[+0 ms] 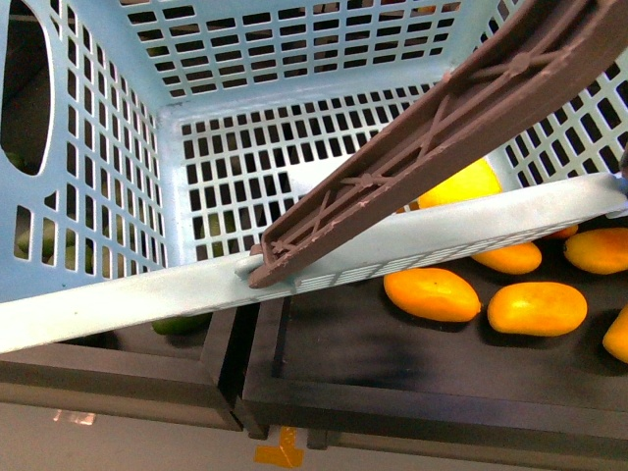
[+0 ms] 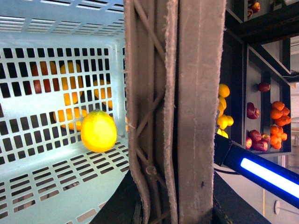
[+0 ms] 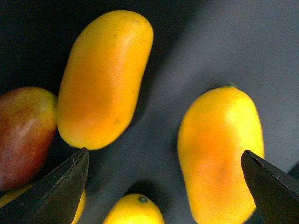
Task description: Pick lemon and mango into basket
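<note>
"One lemon [image 1: 461,184] inside the basket [image 1: 118,294]?"

"Yes. It's right of centre in the front frame, seen through the teal lattice and just below the brown handle [image 1: 442,128]. The mangoes [image 1: 432,294] lie at lower right on the dark tray [image 1: 334,343], outside the basket."

"And the grippers?"

"The right gripper [image 3: 163,154] hangs over two mangoes with its fingertips wide apart, gripping nothing. The left gripper is closed on the basket's brown handle."

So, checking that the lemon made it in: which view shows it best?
Left wrist view: the lemon sits whole on the slotted floor of the basket. Front view catches only a yellow part of it behind the brown handle. Right wrist view shows mangoes on a dark tray, no lemon.
</note>
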You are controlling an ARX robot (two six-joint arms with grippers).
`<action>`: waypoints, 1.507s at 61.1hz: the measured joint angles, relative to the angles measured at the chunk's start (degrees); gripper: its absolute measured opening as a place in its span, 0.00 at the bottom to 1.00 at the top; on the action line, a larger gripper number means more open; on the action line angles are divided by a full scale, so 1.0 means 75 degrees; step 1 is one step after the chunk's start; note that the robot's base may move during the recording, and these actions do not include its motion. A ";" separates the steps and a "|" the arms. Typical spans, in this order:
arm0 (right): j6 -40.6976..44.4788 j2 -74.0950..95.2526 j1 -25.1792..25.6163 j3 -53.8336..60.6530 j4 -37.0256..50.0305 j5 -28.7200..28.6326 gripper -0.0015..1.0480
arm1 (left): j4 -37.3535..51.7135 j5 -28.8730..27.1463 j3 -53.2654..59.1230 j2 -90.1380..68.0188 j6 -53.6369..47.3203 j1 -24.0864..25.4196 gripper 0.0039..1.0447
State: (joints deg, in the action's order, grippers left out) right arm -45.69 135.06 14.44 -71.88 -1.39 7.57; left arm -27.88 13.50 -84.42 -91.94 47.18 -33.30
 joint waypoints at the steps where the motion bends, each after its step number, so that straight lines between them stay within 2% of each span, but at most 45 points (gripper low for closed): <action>1: -0.0020 0.0050 -0.0017 -0.0073 -0.0020 -0.0003 0.92 | 0.0000 -0.0006 0.0000 0.0000 0.0000 0.0000 0.18; 43: -0.0851 0.2028 -0.0326 -0.3147 -0.1349 0.0052 0.92 | 0.0000 -0.0029 0.0000 0.0000 0.0000 0.0000 0.18; 53: -0.1003 0.2358 -0.0318 -0.3381 -0.1381 0.0050 0.92 | 0.0000 0.0000 0.0000 0.0000 0.0000 -0.0003 0.18; 69: -0.1151 0.2430 -0.0248 -0.3182 -0.0988 -0.0154 0.60 | 0.0000 -0.0009 0.0000 0.0000 0.0000 -0.0003 0.18; 83: -0.0877 0.1830 -0.0044 -0.2273 0.0131 -0.0898 0.58 | 0.0000 -0.0020 0.0000 0.0000 0.0000 -0.0003 0.18; 92: -0.0015 0.0612 0.0192 -0.1087 0.1186 -0.1714 0.58 | 0.0000 0.0000 0.0000 0.0000 0.0000 -0.0003 0.18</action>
State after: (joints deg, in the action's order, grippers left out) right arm -45.80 139.65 15.88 -80.03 7.51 -5.28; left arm -27.88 13.50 -84.42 -91.94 47.18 -33.32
